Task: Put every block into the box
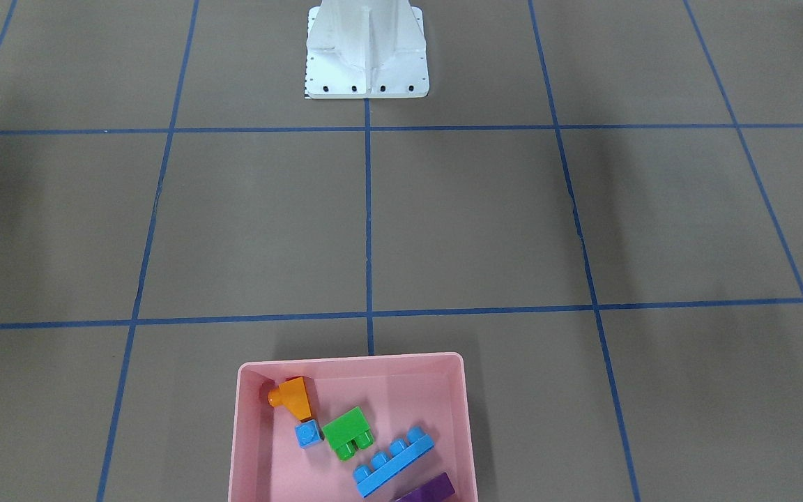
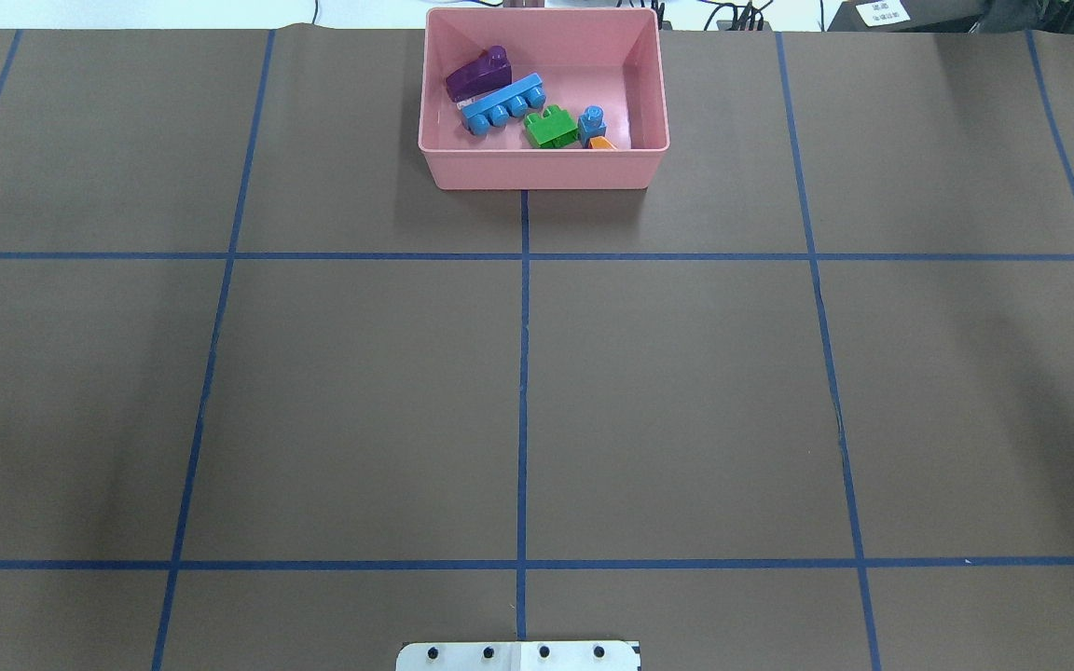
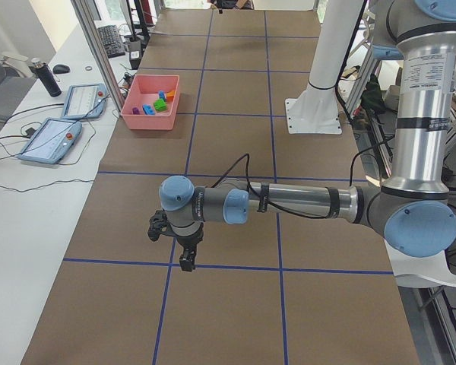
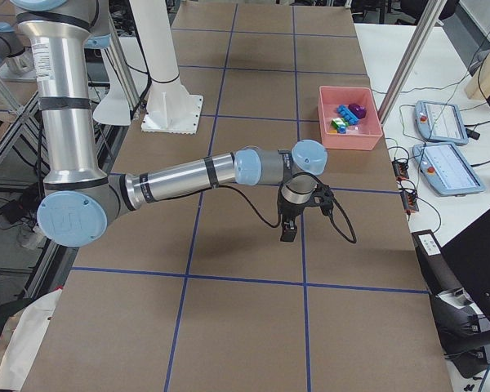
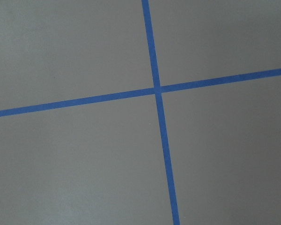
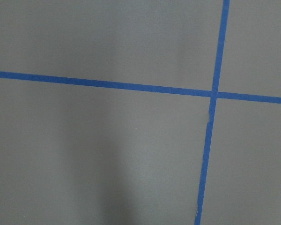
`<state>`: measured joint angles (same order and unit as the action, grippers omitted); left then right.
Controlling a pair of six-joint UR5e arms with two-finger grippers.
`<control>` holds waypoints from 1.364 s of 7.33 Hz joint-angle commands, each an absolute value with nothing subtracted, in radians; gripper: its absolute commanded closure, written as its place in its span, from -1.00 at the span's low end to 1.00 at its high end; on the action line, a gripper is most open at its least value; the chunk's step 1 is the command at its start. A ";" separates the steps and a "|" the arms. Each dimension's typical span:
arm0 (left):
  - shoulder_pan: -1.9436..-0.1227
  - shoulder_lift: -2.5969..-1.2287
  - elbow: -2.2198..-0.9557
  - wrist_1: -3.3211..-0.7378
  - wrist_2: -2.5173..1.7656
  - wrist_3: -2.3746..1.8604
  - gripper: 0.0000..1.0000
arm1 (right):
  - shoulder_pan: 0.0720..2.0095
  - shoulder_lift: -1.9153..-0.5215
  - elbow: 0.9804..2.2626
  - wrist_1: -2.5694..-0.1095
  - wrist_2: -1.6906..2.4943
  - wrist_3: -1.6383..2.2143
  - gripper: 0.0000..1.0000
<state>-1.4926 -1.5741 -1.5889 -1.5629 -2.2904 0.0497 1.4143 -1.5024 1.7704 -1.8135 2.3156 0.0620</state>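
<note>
Five blocks [image 2: 551, 129] lie in the pink box [image 2: 542, 174]. From overhead the orange block [image 2: 601, 143] is mostly hidden behind its wall, and the front view cuts off the purple block [image 1: 429, 490]. The left gripper [image 3: 185, 258] and right gripper [image 4: 287, 233] (seen only from the side, so I cannot tell whether they are clenched) hang well apart from the box.

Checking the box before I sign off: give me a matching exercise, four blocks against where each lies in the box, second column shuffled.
1 purple bar
2 long blue bar
3 green brick
4 orange brick

A between the long blue bar and the small blue cube
B closest to the box's robot-side wall
C farthest from the robot
D lying diagonally beside the purple bar

Pairs: 1-C, 2-D, 3-A, 4-B
</note>
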 commanded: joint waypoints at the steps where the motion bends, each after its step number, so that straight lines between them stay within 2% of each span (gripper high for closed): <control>1: -1.491 -1.569 -1.562 -1.569 -2.292 0.049 -1.00 | 1.414 -1.517 1.769 -1.812 2.318 0.098 -1.00; 5: -1.491 -1.571 -1.569 -1.661 -2.293 0.048 -1.00 | 1.411 -1.519 1.700 -1.723 2.304 0.133 -1.00; 10: -1.493 -1.578 -1.569 -1.686 -2.295 0.029 -1.00 | 1.413 -1.537 1.694 -1.685 2.321 0.233 -1.00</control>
